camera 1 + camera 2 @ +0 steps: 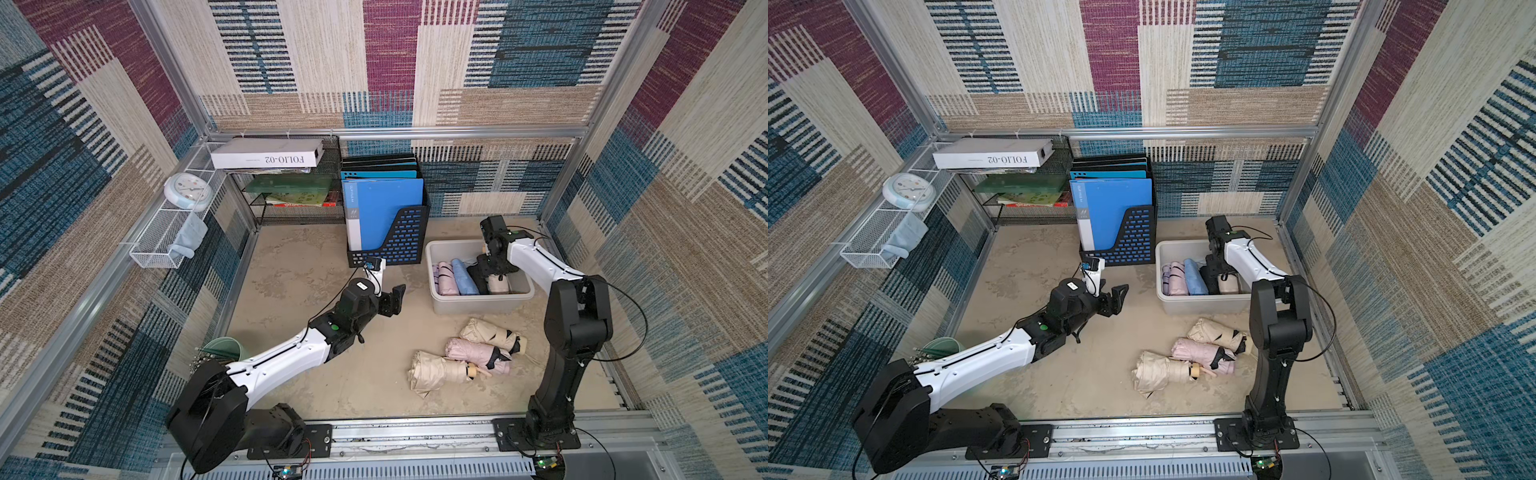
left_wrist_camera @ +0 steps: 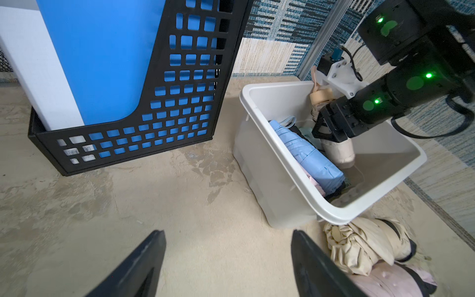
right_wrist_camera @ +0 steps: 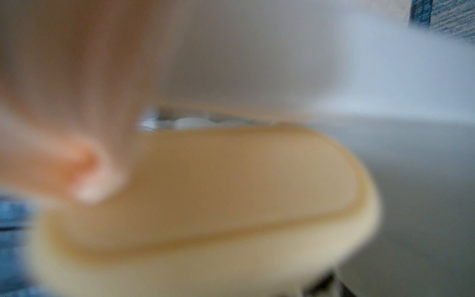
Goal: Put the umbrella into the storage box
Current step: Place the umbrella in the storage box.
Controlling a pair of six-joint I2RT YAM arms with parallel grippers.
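Umbrella [image 2: 339,154], cream with a tan rounded handle, sits tilted inside the storage box [image 2: 257,164] at the right of the left wrist view. Its fabric end is low in the box and its handle is up near the far rim. The right gripper [image 2: 330,135] reaches into the box from the upper right, with its black fingers on either side of the fabric body. Whether they are pressing it or standing loose I cannot tell. The right wrist view is filled by a blurred tan shape.

Beside it in the box lie a blue umbrella [image 2: 308,154], smooth and pleated, and a pink umbrella [image 1: 444,278], packed side by side toward the box's left wall. The box is pale grey plastic with rounded corners and a rolled rim.

In both top views, three more folded umbrellas lie on the mottled beige floor just below the box: a crumpled cream one [image 1: 490,332], a pink one [image 1: 473,351] and another cream one [image 1: 432,370].

A black perforated file holder [image 1: 399,237] with blue folders [image 1: 378,208] stands just left of the box.

The left gripper [image 2: 227,232] hovers over bare floor at centre frame, with its fingers wide apart and nothing between them.
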